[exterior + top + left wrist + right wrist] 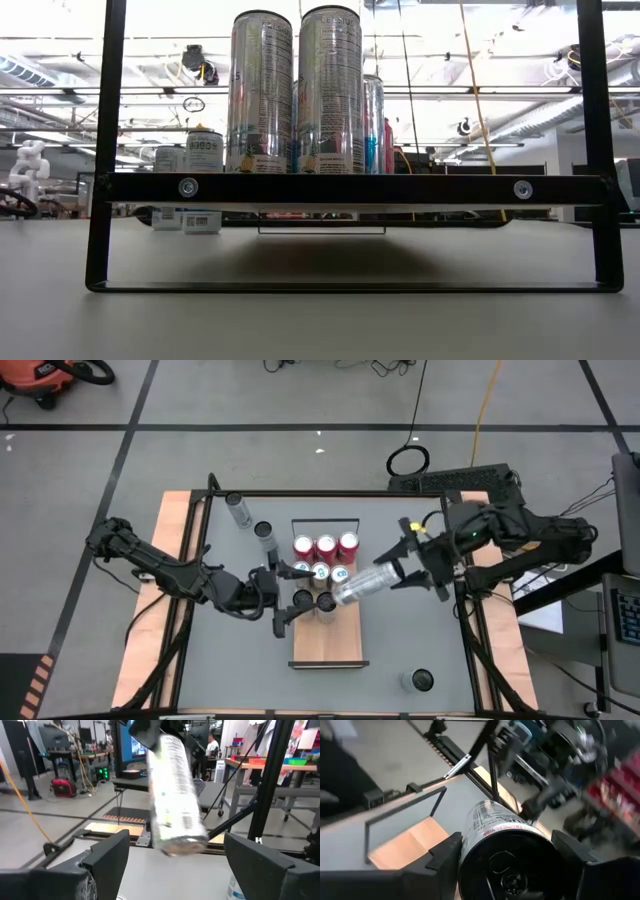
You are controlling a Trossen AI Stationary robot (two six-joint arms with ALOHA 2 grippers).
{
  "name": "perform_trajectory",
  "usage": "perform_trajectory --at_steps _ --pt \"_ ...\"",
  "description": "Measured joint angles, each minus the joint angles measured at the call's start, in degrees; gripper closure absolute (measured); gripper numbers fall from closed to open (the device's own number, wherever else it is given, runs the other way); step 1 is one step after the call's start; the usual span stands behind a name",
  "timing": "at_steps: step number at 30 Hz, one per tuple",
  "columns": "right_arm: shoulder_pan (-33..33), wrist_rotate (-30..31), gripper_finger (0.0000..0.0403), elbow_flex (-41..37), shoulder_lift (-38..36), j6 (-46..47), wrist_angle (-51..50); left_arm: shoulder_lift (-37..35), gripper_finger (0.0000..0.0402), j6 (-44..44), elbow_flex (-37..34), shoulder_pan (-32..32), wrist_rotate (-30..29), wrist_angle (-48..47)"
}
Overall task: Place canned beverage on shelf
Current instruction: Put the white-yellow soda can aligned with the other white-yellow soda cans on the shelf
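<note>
Silver can (362, 584), three red cans (325, 545), light-wood shelf (328, 645), grey table (420, 630).

We see a tall silver metal can (360, 584) with a glossy, printed skin, gripped by the right arm's matt black plastic fingers (445, 857). Under it lies the long light-wood shelf board (330, 645), smooth and unvarnished-looking, with a thin black wire rail (324, 522). The big grey tabletop (240, 660) looks matt and even
</note>
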Motion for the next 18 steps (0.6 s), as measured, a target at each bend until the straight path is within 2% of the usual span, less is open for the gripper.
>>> perform_trajectory --at_steps 9,14,18 --pt "3.68 0.59 0.0199 0.0 3.45 -16.44 1.92 -0.01 0.0084 1.43 0.0 -0.28 -0.89 -1.24" --pt "6.09 5.98 0.0199 0.0 4.62 -24.15 2.76 0.0 0.0078 2.8 0.0 -0.28 -0.14 -3.16" --pt "7.59 9.38 0.0199 0.0 5.48 -27.35 4.58 0.0 0.0052 5.15 0.0 -0.94 0.63 -2.93"
